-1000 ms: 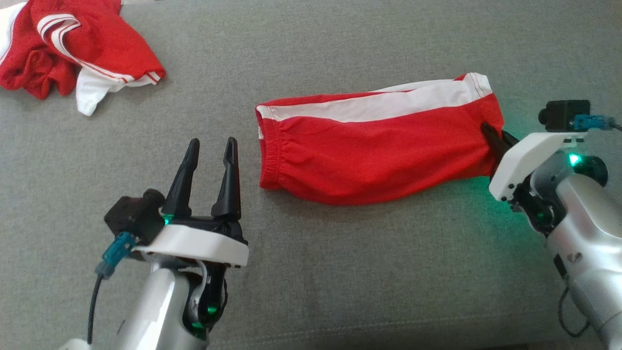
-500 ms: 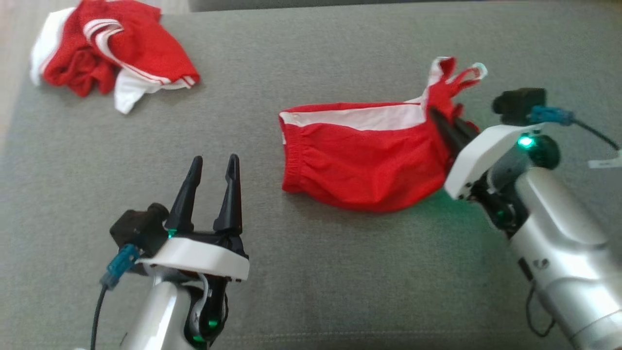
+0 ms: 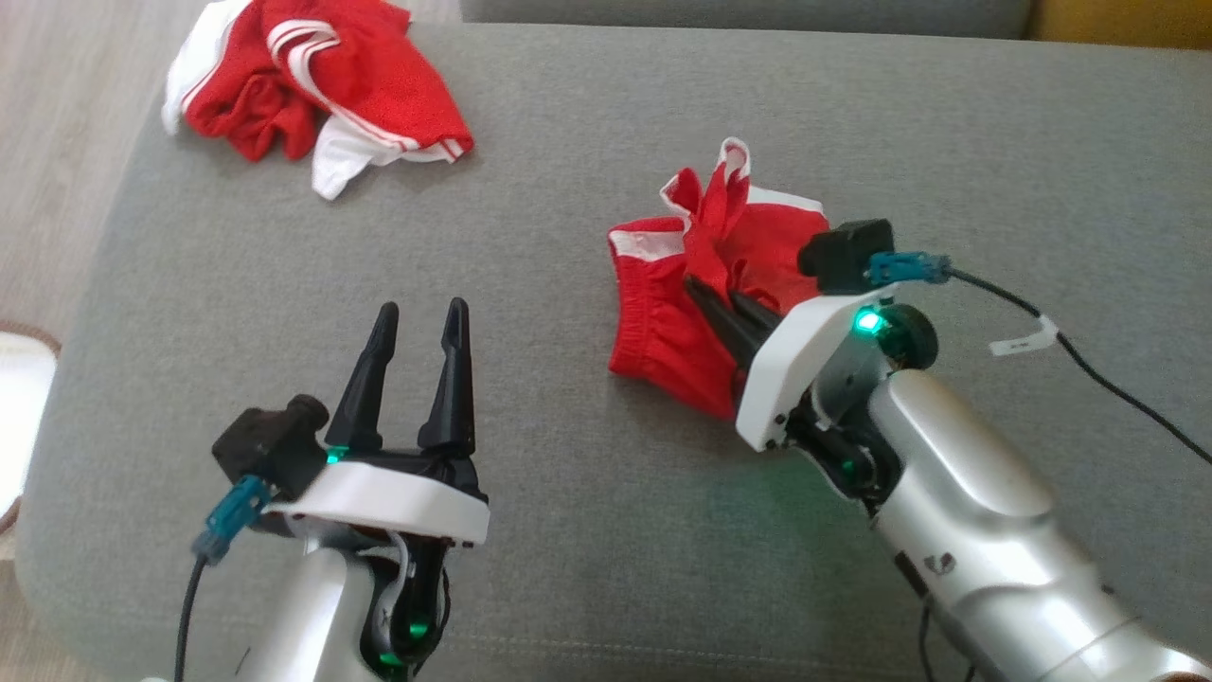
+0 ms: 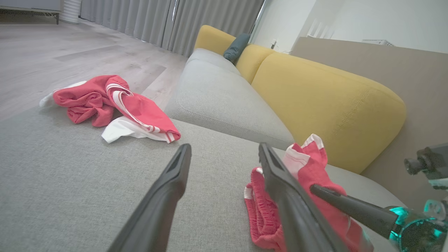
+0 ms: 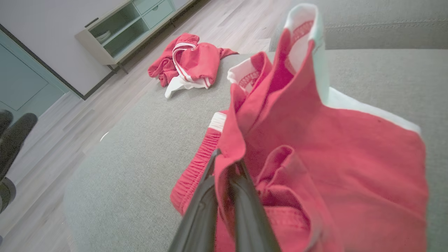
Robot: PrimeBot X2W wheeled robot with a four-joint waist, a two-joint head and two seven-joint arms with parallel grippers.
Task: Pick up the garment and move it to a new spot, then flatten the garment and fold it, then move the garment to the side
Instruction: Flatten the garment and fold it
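the right gripper (image 3: 712, 292) was pinched shut on a fold of the red mesh shorts with white side stripes (image 3: 658, 332), holding one bunched end raised above the rest, which lay crumpled on the grey fabric sofa seat (image 3: 568, 189). the left gripper (image 3: 422, 308) hung over the seat with its fingers spread wide and empty, to the left of the shorts and apart from them. a crumpled heap of red and white clothes (image 3: 322, 95) lay at the seat's far left corner, well apart.
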